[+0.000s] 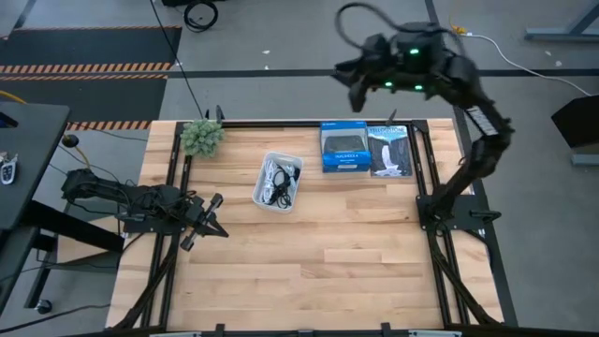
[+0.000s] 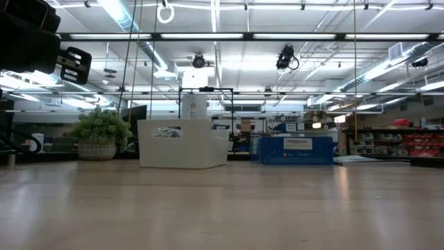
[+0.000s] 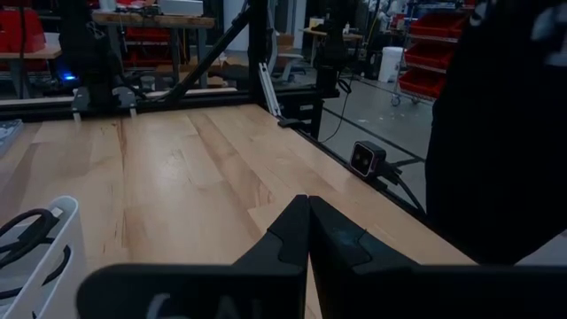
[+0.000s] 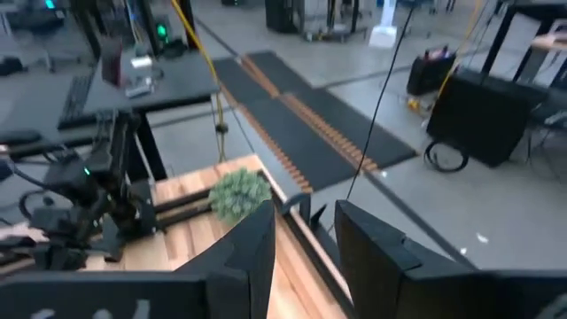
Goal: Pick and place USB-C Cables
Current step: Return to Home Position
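Item: USB-C cables [image 1: 278,181]. Loose tangle of black and pale strands, all inside the white bin [image 1: 265,193]. Can't sort one bundle from another.
Bin loc: on the counter [image 1: 309,262], toward the back, a bit left of ctr, set slightly askew to the counter edges.
L claw [image 3: 308,202]: fingers pressed together, holding nothing. It sits low over the counter's left edge, pointing inward. Bin and cables lie near it, farther in and toward the back, not touching.
R claw [image 4: 306,217]: fingers apart w/ a gap, empty. It is raised high past the back edge, over the floor [image 1: 281,37], well apart from the bin.
Neighbours: potted plant [image 1: 202,137] at back-left corner. Blue box [image 1: 343,148] and thin book [image 1: 390,150] sit side by side at the back, right of the bin.
Edges: black frame rails [image 1: 174,187] along left, right and back sides.
Open room: front half of the counter is bare wood, rail to rail.
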Robot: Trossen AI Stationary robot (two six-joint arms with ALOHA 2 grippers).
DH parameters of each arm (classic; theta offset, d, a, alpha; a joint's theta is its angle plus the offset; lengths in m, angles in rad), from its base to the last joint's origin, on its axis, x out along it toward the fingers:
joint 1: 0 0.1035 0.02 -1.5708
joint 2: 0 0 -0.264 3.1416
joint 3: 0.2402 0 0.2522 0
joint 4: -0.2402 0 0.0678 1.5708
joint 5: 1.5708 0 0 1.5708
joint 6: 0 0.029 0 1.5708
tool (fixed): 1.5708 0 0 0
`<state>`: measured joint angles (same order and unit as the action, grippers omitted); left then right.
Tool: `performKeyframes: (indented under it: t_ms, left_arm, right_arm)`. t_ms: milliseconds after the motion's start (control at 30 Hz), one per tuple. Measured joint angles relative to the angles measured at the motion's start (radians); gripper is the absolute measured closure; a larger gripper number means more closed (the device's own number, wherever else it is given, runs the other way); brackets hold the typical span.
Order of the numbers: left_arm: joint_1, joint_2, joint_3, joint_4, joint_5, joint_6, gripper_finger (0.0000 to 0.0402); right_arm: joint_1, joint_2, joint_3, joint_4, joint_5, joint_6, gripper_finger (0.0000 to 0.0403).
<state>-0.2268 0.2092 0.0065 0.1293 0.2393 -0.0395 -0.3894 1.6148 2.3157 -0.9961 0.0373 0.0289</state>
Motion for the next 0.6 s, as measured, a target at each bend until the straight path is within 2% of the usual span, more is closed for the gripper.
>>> performKeyframes:
  t_ms: [467, 600]
  left_arm:
    - [0.0, 0.0, 0.0, 0.0, 0.0, 0.0, 0.039]
    - [0.0, 0.0, 0.0, 0.0, 0.0, 0.0, 0.039]
  right_arm:
    - [0.015, -0.258, 0.0, -0.003, -0.006, -0.043, 0.0278]
    - [0.015, -0.32, 0.0, -0.05, -0.002, -0.056, 0.0278]
